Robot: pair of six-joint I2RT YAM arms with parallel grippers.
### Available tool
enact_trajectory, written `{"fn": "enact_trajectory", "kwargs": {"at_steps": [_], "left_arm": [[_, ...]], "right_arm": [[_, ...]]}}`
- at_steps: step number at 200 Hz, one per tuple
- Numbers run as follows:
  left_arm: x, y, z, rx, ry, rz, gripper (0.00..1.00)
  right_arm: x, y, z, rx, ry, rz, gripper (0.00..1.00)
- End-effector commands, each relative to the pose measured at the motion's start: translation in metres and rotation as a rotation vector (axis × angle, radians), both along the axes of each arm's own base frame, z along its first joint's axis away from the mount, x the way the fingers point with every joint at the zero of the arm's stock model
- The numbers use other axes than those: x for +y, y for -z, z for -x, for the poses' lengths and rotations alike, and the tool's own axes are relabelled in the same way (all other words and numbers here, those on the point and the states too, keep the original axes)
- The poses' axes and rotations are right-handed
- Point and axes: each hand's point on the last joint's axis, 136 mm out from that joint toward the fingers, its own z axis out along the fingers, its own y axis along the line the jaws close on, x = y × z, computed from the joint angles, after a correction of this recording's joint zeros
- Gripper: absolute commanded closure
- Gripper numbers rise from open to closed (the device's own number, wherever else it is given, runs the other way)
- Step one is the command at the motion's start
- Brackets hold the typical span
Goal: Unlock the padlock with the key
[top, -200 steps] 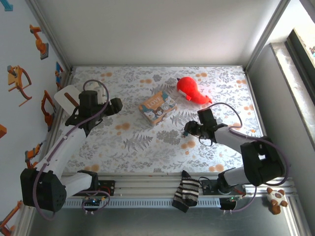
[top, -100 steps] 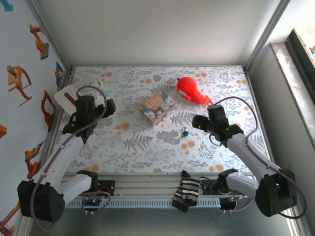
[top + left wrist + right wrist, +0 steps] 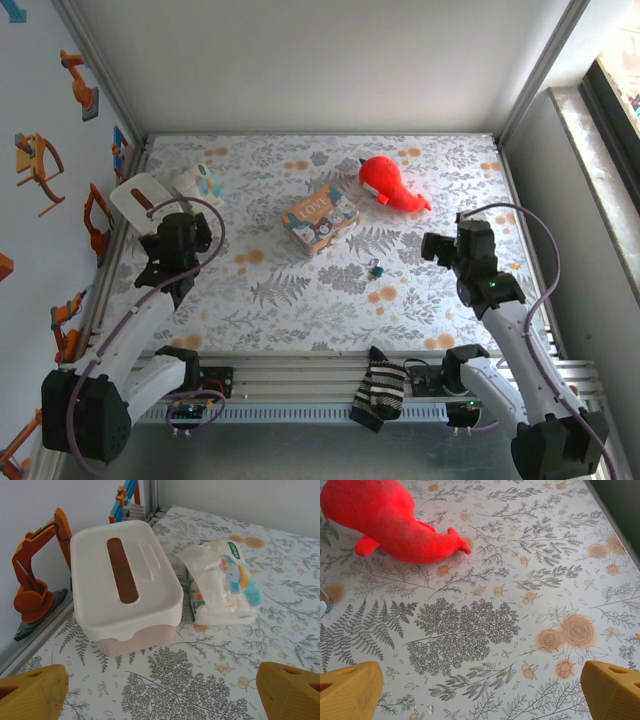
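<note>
- Padlock (image 3: 376, 268): a tiny dark thing with a blue part, lying alone on the floral table (image 3: 300, 300) near its middle, just nearer than the "LOVE" tin (image 3: 320, 217) and well apart from both arms.
- It is too small to tell whether the shackle is sprung, or whether a key sits in it; no separate key can be made out.
- Left gripper (image 3: 168, 228): jaws wide apart and empty, over the table's left edge. Its wrist view looks past the yellow fingertips (image 3: 30, 692) at a white slotted box (image 3: 125, 580) and a pack of wipes (image 3: 222, 582).
- Right gripper (image 3: 435, 247): jaws also spread and holding nothing, to the right of the padlock and facing the red plush toy (image 3: 390, 525).
- Judged step: nothing is in hand, so this is either a pause between grasps or the end of the work.
- If the lock is not yet open, the next move calls for one gripper to pin the small body while the other takes and turns the key, both as fine pinches.
</note>
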Motion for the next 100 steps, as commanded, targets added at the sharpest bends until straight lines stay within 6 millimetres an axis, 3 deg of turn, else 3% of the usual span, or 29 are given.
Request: {"fn": "enact_trajectory", "kwargs": {"at_steps": [1, 37, 100], "left_arm": [[0.011, -0.003, -0.005, -0.02, -0.052, -0.076, 0.04], [0.007, 0.018, -0.012, 0.004, -0.022, -0.095, 0.04], [-0.007, 0.037, -0.032, -0.01, 0.102, -0.073, 0.04]], "right_arm": [[-0.02, 0.012, -0.001, -0.016, -0.001, 0.094, 0.0], [-0.03, 0.026, -0.019, -0.079, 0.004, 0.086, 0.0], [-0.026, 0.042, -0.075, -0.236, -0.044, 0.042, 0.0]]}}
